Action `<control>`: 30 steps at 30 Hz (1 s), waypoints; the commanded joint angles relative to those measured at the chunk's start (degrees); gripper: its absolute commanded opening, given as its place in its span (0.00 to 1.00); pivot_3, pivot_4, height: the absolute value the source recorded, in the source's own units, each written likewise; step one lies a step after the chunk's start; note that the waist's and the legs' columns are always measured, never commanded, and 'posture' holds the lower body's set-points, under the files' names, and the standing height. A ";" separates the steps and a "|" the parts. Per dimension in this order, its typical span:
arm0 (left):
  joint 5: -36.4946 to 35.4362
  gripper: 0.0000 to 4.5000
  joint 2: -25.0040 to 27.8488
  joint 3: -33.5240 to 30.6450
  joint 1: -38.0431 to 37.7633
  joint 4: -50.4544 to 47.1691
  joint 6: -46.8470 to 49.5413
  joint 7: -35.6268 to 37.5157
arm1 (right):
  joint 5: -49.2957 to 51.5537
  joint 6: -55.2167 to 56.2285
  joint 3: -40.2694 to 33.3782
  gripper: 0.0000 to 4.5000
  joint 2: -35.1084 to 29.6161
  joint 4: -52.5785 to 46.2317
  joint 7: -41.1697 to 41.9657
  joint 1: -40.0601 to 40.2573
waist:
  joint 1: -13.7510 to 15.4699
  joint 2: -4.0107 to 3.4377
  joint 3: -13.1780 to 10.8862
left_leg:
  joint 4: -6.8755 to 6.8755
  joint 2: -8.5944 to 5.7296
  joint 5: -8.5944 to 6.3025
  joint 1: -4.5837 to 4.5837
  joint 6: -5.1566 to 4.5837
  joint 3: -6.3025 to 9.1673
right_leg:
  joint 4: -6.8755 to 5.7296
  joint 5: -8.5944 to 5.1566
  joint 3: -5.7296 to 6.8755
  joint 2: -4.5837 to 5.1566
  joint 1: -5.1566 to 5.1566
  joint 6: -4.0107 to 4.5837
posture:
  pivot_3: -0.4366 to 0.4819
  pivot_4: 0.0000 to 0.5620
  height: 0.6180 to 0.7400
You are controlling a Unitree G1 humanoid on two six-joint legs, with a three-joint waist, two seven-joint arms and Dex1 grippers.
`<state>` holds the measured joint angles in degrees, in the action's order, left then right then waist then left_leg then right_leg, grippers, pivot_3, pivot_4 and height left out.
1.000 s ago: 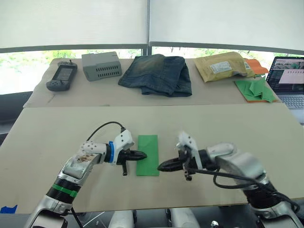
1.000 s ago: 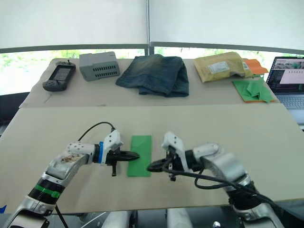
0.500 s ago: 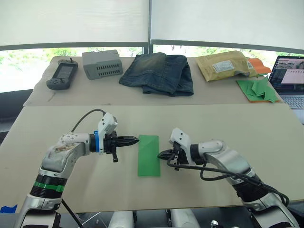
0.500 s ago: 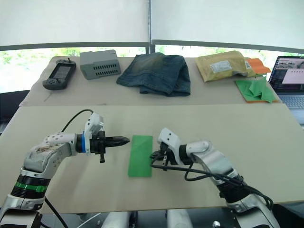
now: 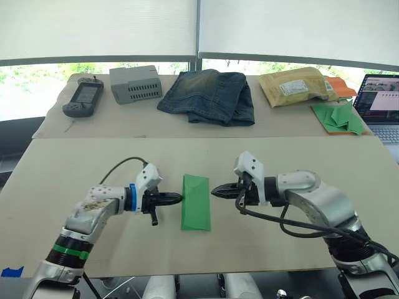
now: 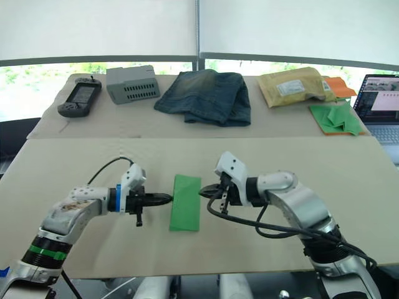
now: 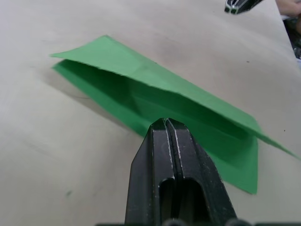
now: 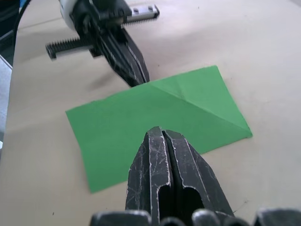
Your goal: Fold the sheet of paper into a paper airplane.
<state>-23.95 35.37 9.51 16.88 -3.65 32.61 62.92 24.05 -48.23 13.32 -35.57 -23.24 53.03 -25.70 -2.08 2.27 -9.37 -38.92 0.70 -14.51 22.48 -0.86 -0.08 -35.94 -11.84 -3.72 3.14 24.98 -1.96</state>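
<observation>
The sheet of paper (image 5: 196, 202) is bright green and lies on the near tan table as a long narrow strip folded lengthwise. A diagonal crease crosses one end (image 8: 202, 101), and its upper layer lifts slightly (image 7: 155, 82). My left gripper (image 5: 177, 199) is shut and empty, its tip touching the strip's left edge. On the other side my right gripper (image 5: 215, 191) is also shut and empty, pointing at the right edge near the far end. Whether it touches the paper I cannot tell. The two tips face each other across the strip.
Along the far table lie a handheld device (image 5: 83, 99), a grey box (image 5: 134, 83), folded jeans (image 5: 209, 96), a yellow padded envelope (image 5: 293, 86) and a pile of green folded papers on orange paper (image 5: 338, 116). A laptop (image 5: 381, 106) stands at the far right.
My left gripper has drawn back to the strip's left edge. The right gripper has drawn slightly away and toward the strip's far end. The paper lies where it was.
</observation>
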 commanded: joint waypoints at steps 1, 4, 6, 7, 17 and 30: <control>0.05 0.00 -1.19 0.61 1.50 -0.66 -1.07 0.38 | 2.37 -1.70 -2.39 0.01 -0.60 -3.63 -1.00 -0.65 | 0.01 0.00 0.00 | 0.00 0.00 0.00 0.01 0.00 0.00 | 0.00 0.02 0.00 0.00 0.00 0.03 | 0.48 0.27 0.91; 0.11 0.00 -2.34 1.16 2.37 -0.29 -0.97 0.53 | 3.12 -2.72 -2.91 0.01 -0.86 -4.82 -1.84 -0.41 | 0.02 0.00 0.00 | 0.00 -0.01 0.00 0.02 0.00 0.00 | 0.00 0.02 -0.01 0.00 0.02 0.02 | 0.48 0.27 0.91; 0.66 0.00 -3.22 2.37 2.95 0.33 -1.22 0.98 | 3.32 -3.28 -3.15 0.01 -0.98 -5.55 -2.63 -0.52 | -0.01 0.00 0.00 | -0.01 -0.01 0.00 0.01 0.00 -0.01 | 0.00 0.01 -0.01 0.00 0.01 0.01 | 0.48 0.27 0.91; 0.94 0.00 -3.83 3.15 3.18 0.76 -1.36 1.13 | 3.08 -3.35 -2.96 0.01 -1.23 -5.95 -2.95 -0.65 | 0.00 0.00 0.00 | -0.01 -0.02 0.00 0.01 0.00 -0.01 | 0.00 0.00 -0.01 0.00 0.01 -0.01 | 0.48 0.27 0.91; 3.60 0.00 -8.78 6.14 6.15 7.72 -3.26 1.67 | 1.37 -3.64 -0.16 0.01 -1.16 -9.44 -6.91 -1.90 | 0.06 0.00 0.00 | -0.06 -0.03 0.01 -0.02 -0.01 -0.08 | -0.07 -0.02 -0.02 -0.03 -0.01 -0.06 | 0.48 0.27 0.91; 6.22 0.00 -13.60 10.15 10.57 11.66 -3.46 3.24 | 3.96 -7.56 -4.90 0.01 -2.40 -11.80 -10.32 -1.87 | 1.19 0.00 0.00 | -0.10 -0.26 0.01 0.03 -0.01 -0.08 | -0.03 0.03 -0.03 0.02 -0.02 -0.02 | 0.48 0.27 0.91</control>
<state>-18.15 22.39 18.55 26.59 7.90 29.83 65.91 26.29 -55.21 11.14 -37.36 -32.34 43.14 -26.56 -0.89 2.27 -9.37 -39.03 0.43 -14.50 22.52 -0.87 -0.16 -35.97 -11.81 -3.75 3.16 24.96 -1.98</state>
